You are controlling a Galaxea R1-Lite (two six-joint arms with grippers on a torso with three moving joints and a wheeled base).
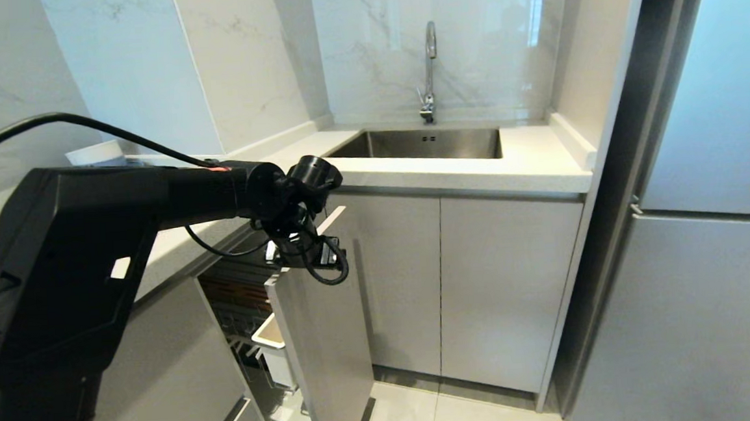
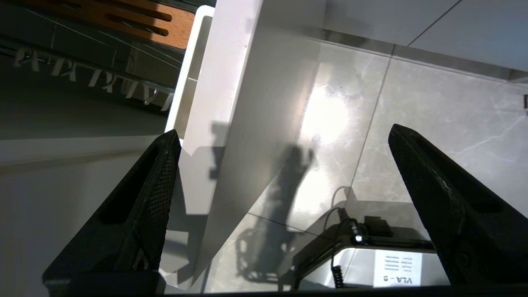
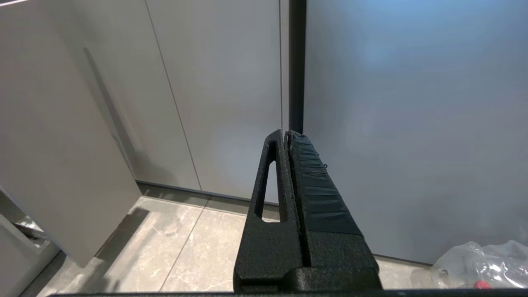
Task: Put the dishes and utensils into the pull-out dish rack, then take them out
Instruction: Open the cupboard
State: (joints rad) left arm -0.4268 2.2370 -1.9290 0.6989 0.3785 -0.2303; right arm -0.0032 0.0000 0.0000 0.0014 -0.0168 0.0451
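Head view puts the left arm across the left half of the frame, its bulk hiding most of the table (image 1: 175, 242) there and all but a pink sliver at the far left edge, too little to name. The left claw (image 1: 306, 254) hangs at centre-left, just above the top edge of the pull-out dish rack (image 1: 258, 322); cables hide its tips here. Only a slice of the rack shows between the arm and its pale front panel (image 1: 324, 344): a wooden strip in shadow, dark wires and a white caddy (image 1: 273, 347), with the bottom cut off by the frame. The rack stands pulled out toward the lower centre, its panel upright and seen nearly edge-on.

Left wrist view shows the left claw (image 2: 284, 165) spread wide with nothing in it, one finger (image 2: 140, 206) on each side of the panel's top edge (image 2: 231, 82). The slotted wooden strip (image 2: 136, 18) sits at upper left, partly cut off.

Right wrist view shows the right claw (image 3: 288, 142) pressed closed, empty, pointing at grey cabinet doors (image 3: 214, 82).
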